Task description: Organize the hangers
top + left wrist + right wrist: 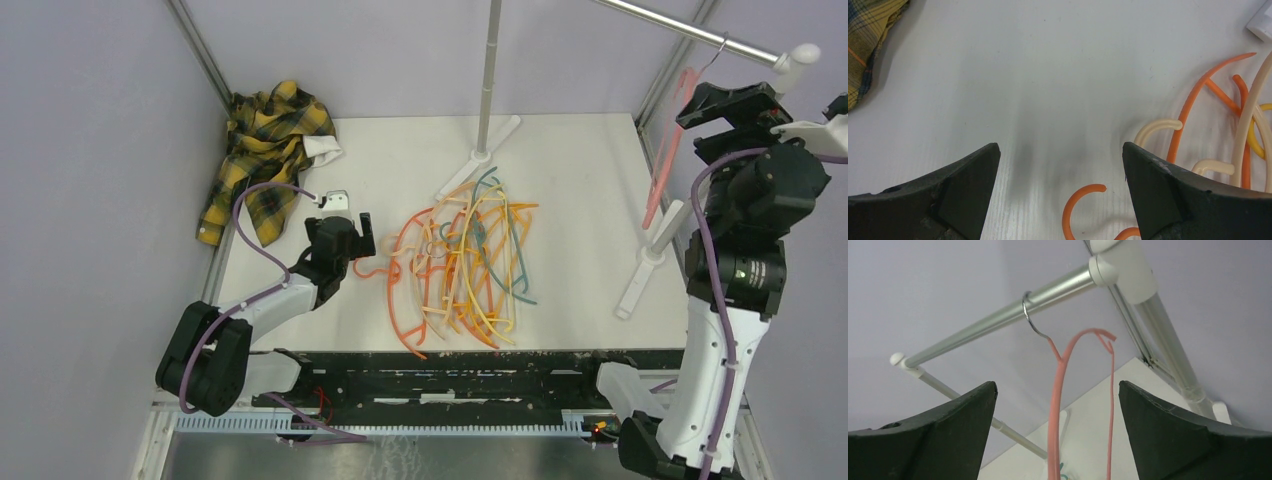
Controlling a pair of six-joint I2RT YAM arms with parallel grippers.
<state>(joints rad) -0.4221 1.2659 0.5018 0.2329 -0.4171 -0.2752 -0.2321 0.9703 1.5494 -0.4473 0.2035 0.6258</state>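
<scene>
Robot test cell in a lab, dressed with wardrobe props

Plain lavender-grey panels (100, 150) on metal struts (198, 45) boxed in a white table (580, 180). A left arm (285, 297) and a right arm (710, 380), both trailing cables, were bolted to a black rail (450, 365) at its near edge. The only homely things were a silver clothes rail (680, 27), loose plastic hangers (465, 260) and a plaid shirt (260, 150).

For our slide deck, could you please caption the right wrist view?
The right gripper, fingers open, frames a pink hanger hung on the silver rail.
</scene>
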